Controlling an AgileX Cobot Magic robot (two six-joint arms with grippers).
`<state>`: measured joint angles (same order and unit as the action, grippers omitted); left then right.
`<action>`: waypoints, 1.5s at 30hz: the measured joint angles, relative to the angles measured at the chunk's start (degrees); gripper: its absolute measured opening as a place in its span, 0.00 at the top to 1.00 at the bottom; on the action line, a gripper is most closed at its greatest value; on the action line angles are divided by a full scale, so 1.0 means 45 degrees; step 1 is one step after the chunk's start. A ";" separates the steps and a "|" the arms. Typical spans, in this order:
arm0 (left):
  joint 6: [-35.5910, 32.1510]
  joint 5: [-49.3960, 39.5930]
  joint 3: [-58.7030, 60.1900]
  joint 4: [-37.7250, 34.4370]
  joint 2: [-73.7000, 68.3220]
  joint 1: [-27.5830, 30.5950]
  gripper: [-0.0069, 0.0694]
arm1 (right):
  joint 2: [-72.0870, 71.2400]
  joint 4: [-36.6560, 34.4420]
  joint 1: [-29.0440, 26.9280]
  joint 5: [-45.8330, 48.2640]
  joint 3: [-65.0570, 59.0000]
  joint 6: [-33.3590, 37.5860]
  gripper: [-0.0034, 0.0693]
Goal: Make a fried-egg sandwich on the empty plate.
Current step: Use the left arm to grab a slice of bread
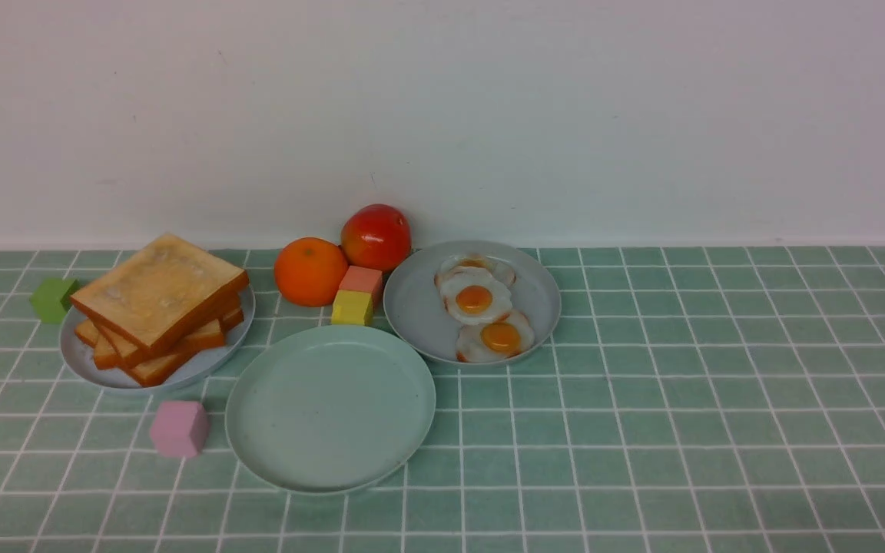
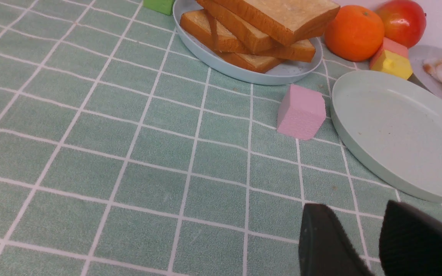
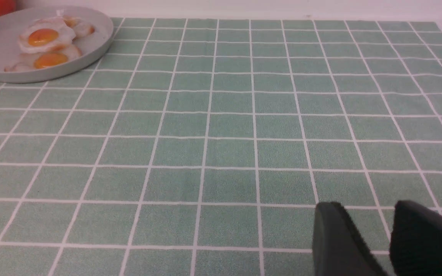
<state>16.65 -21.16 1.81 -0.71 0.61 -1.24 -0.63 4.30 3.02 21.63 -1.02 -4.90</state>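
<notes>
Front view: the round mint-green plate (image 1: 331, 408) lies bare on the tiled-pattern surface (image 1: 688, 430), between and nearer than two smaller plates. The left-hand plate (image 1: 208, 369) carries stacked toast slices (image 1: 160, 284); the grey plate (image 1: 419, 296) to the right carries fried eggs (image 1: 474, 299). A pink block (image 1: 180, 428) sits just beside the mint-green plate. In the wrist views, the left gripper (image 2: 353, 237) and right gripper (image 3: 368, 237) both stand with fingers parted, grasping nothing.
</notes>
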 joint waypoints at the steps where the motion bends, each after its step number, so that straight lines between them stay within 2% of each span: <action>1: 0.0000 0.0000 0.0000 0.0000 0.0000 0.0000 0.60 | 0.0000 0.0000 0.0000 0.0000 0.0000 0.0000 0.62; 18: 0.0000 0.0014 0.0000 0.0000 0.0000 0.0000 0.60 | 0.0000 0.0000 0.0000 0.0000 0.0000 0.0000 0.62; 22: 0.0120 0.0820 0.0000 -0.0131 0.0000 0.0000 0.60 | 0.0000 0.0000 0.0000 0.0000 0.0000 0.0000 0.62; 27: 0.1428 0.2661 0.0000 -0.2208 0.0000 0.0000 0.60 | 0.0000 0.0000 0.0000 0.0000 0.0000 0.0000 0.62; 30: 0.2884 0.4301 0.0000 -0.4515 0.0000 0.0000 0.60 | 0.0000 0.0012 0.0000 0.0000 0.0000 0.0000 0.62; 34: 0.3224 0.5275 0.0000 -0.5150 0.0000 -0.0029 0.60 | 0.0000 0.0066 0.0000 0.0000 0.0000 0.0000 0.62; 36: 0.3237 0.5052 -0.0210 -0.5094 0.0000 -0.0136 0.63 | 0.0000 0.0099 0.0000 0.0000 0.0000 0.0000 0.62; 42: 0.1892 0.2892 -0.3055 -0.3218 -0.1888 -0.0651 0.93 | 0.0000 -0.0130 0.0000 -0.0755 -0.0086 -0.0300 0.62; 44: 0.1363 0.1869 -0.3889 -0.2948 -0.2784 -0.0832 0.93 | 0.0000 -0.0676 0.0000 -0.1167 -0.0097 -0.0773 0.62; 45: 0.0718 0.0638 -0.4899 -0.2753 -0.3808 -0.1038 0.93 | 0.0000 -0.1488 0.0000 -0.1838 -0.0097 -0.1460 0.62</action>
<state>19.88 -18.29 -20.24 -13.10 -16.53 -5.91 -0.63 -2.40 3.02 13.36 -1.46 -11.47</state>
